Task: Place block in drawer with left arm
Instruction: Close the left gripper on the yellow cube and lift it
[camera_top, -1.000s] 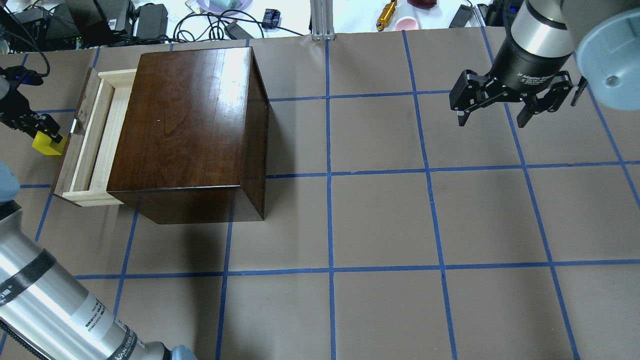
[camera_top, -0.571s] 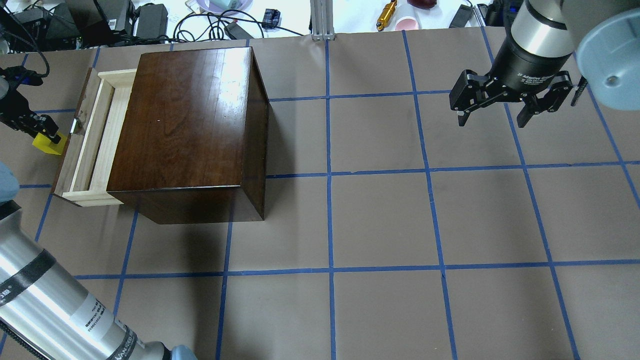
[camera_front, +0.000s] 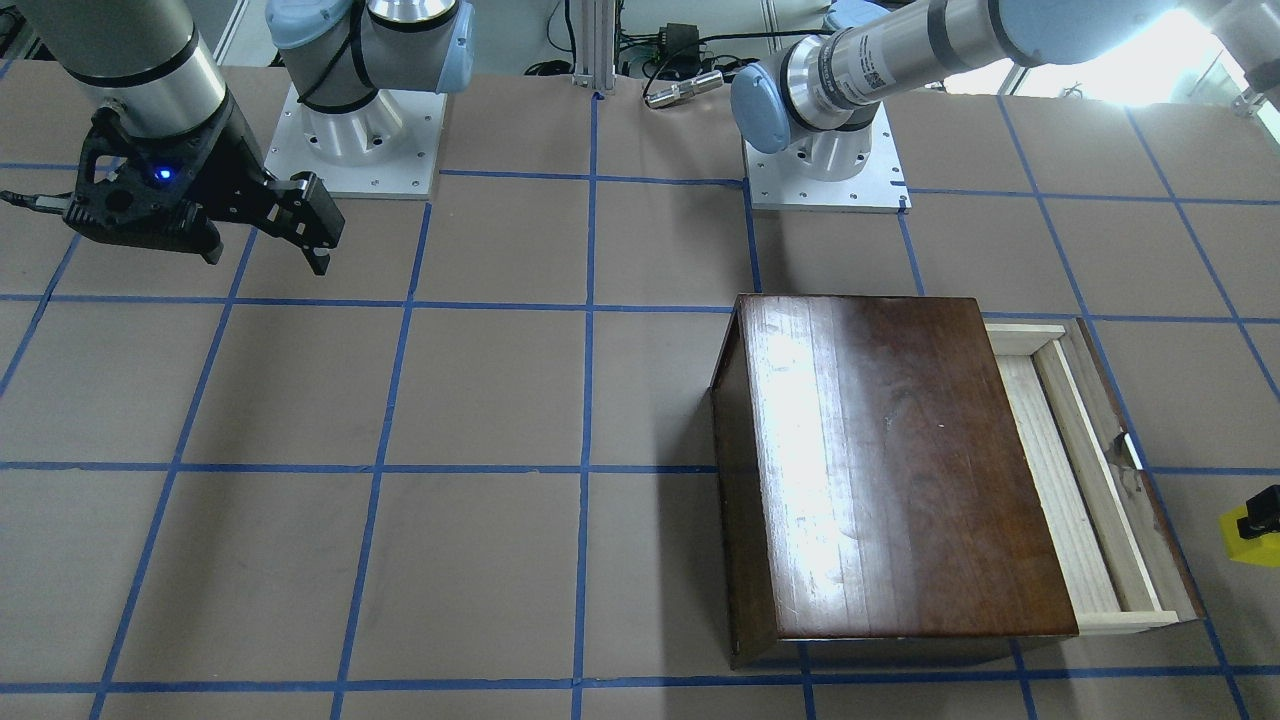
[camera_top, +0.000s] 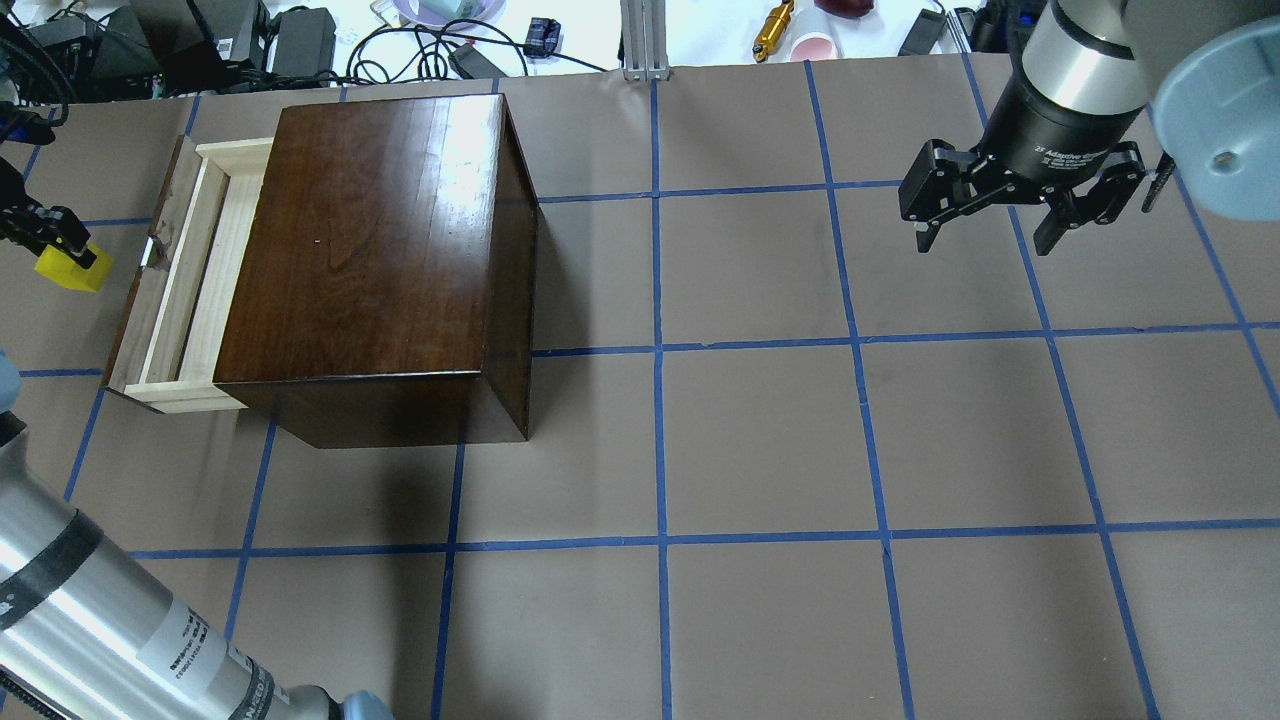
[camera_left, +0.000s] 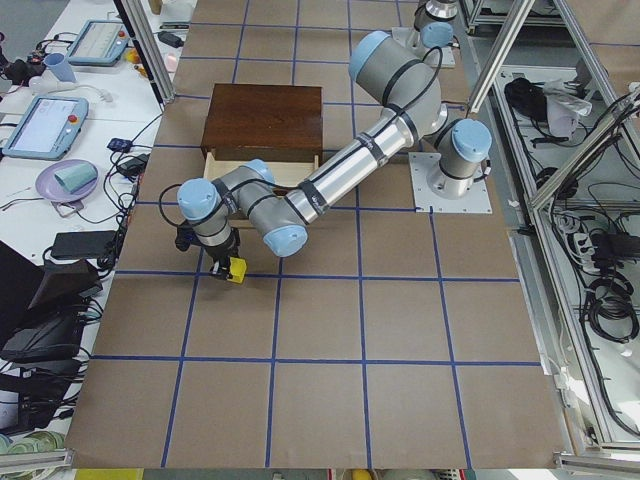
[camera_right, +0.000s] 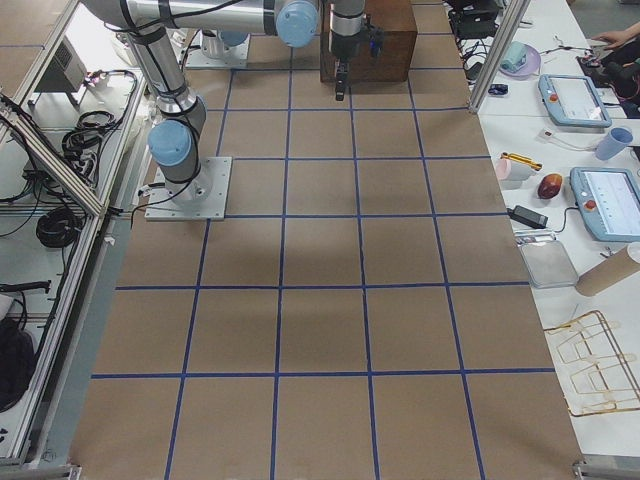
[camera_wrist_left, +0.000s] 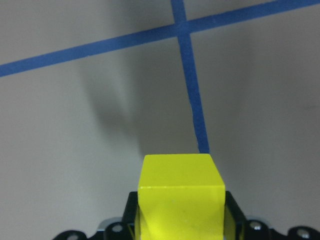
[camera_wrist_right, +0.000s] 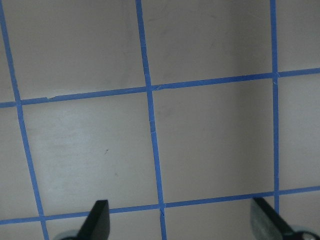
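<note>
Furthest from the cabinet (camera_top: 375, 240), out past its drawer side, the left gripper (camera_top: 58, 246) is clamped on the yellow block (camera_top: 72, 272), one finger on each of two opposite faces. A second ago the block sat low, right against the drawer's dark front. Since then it has been lifted, almost straight up, and a clear gap now lies between it and that front. The wrist camera shows bare table and a soft shadow beyond the block, so it appears to be raised rather than resting, though how high cannot be told.

Next comes the drawer (camera_top: 180, 285), pulled partway out of the cabinet. Its pale tray is open to the top, and nothing shows inside the visible strip. The cabinet has not shifted.

Well off on the cabinet's other side, the right gripper (camera_top: 983, 245) hangs over the table (camera_top: 760, 430) where it was, spread wide and empty.

The grasp seems secure and the pick-up done. The lift looks like gaining height to clear the front panel. What remains is carrying the block toward the cabinet, over that panel, and lowering it into the narrow exposed tray before letting go.
</note>
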